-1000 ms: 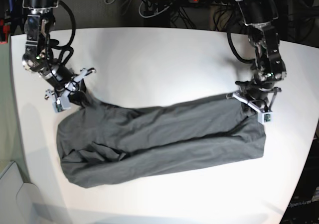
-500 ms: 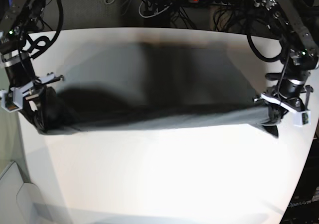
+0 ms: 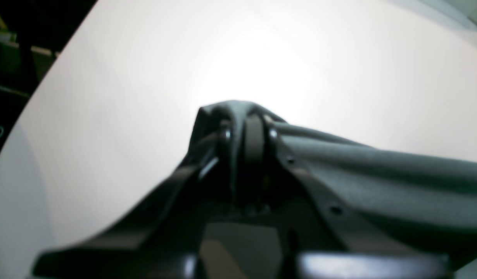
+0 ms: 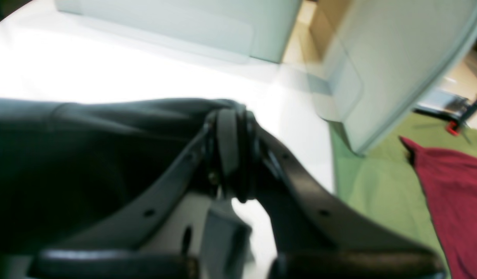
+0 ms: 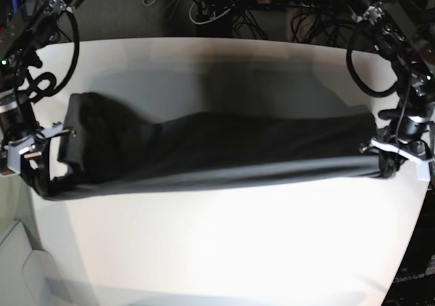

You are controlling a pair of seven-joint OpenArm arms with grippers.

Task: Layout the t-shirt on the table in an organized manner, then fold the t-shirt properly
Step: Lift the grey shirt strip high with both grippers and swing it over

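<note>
The t-shirt [image 5: 204, 149] is dark charcoal cloth, stretched into a long taut band across the white table [image 5: 224, 245], reaching from near one side edge to near the other. Its lower edge runs nearly straight; a looser, darker bunch sags at the end on the base view's left. The table is smooth and plain.

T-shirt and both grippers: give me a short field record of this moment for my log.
item: t-shirt, dark grey, stretched in a long band between the two arms
left gripper: shut on one end of the cloth
right gripper: shut on the other end
support: table, white; whether the cloth touches it cannot be told
shape: bunched and creased, not laid flat
fold: not yet started
image quality: both wrist views blurred
</note>
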